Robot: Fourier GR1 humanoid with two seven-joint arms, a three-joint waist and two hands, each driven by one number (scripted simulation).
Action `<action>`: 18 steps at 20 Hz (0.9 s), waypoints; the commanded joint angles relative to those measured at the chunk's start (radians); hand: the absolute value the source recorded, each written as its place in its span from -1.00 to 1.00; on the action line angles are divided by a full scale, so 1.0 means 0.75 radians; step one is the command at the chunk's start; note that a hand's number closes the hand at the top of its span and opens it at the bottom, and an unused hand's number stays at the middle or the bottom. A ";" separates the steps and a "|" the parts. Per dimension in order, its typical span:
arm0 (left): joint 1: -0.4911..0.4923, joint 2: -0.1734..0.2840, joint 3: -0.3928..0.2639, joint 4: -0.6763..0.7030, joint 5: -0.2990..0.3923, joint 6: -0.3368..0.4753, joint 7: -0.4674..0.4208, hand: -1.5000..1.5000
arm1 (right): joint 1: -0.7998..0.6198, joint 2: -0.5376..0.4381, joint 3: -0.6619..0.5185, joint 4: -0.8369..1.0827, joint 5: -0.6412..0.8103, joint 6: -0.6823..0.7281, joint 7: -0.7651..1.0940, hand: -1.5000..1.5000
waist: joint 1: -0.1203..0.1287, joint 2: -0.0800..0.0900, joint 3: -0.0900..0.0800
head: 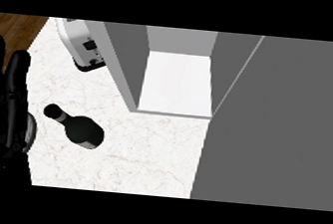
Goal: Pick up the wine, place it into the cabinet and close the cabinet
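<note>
- The wine bottle (81, 127) stands upright on the white marbled tabletop (151, 152), seen from above, with its dark cap toward the upper left and its body toward the lower right.
- It sits in the left part of the tabletop, near the left edge and roughly midway between the far and near edges.
- Nothing touches the bottle; bare tabletop shows all round it.
- The left robot hand (0, 104) shows at the view's left edge, black, with its fingers straight and pointing up, holding nothing.
- That hand is beside the tabletop's left edge, to the left of the bottle and apart from it.
- The right robot hand shows nowhere in the view.
- The cabinet (176, 80) stands open at the far middle of the tabletop, its white inner floor visible between grey side walls.
- The cabinet door (279, 124), a broad grey panel, fills the right side of the view from top to bottom and hides the tabletop's right part.
- A white appliance with dark knobs (83, 44) sits at the far left corner of the tabletop, just left of the cabinet's left wall.
- Brown wooden floor (14, 23) shows beyond the far left corner.
</note>
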State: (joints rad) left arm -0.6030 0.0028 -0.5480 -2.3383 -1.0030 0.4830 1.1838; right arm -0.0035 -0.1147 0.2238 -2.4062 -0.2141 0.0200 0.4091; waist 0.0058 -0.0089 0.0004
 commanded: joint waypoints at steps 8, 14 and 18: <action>-0.012 -0.004 0.155 -0.178 0.099 -0.158 0.154 -1.00 | -0.087 -0.026 -0.089 -0.092 -0.047 -0.053 0.145 -1.00 | -0.003 0.006 -0.001; 0.226 -0.004 0.099 -0.126 0.160 -0.028 -0.027 -1.00 | 0.013 -0.027 -0.019 -0.146 0.058 -0.041 0.106 -1.00 | -0.017 0.009 -0.002; 0.314 -0.004 0.151 -0.099 0.231 -0.014 -0.108 -1.00 | -0.014 -0.036 -0.136 -0.049 0.041 -0.028 0.023 -1.00 | -0.014 0.012 -0.002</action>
State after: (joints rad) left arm -0.4389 0.0022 -0.4511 -2.3230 -0.9733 0.4510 1.0901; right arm -0.0233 -0.1425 0.1499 -2.4109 -0.1895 0.0026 0.4376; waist -0.0045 -0.0019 -0.0007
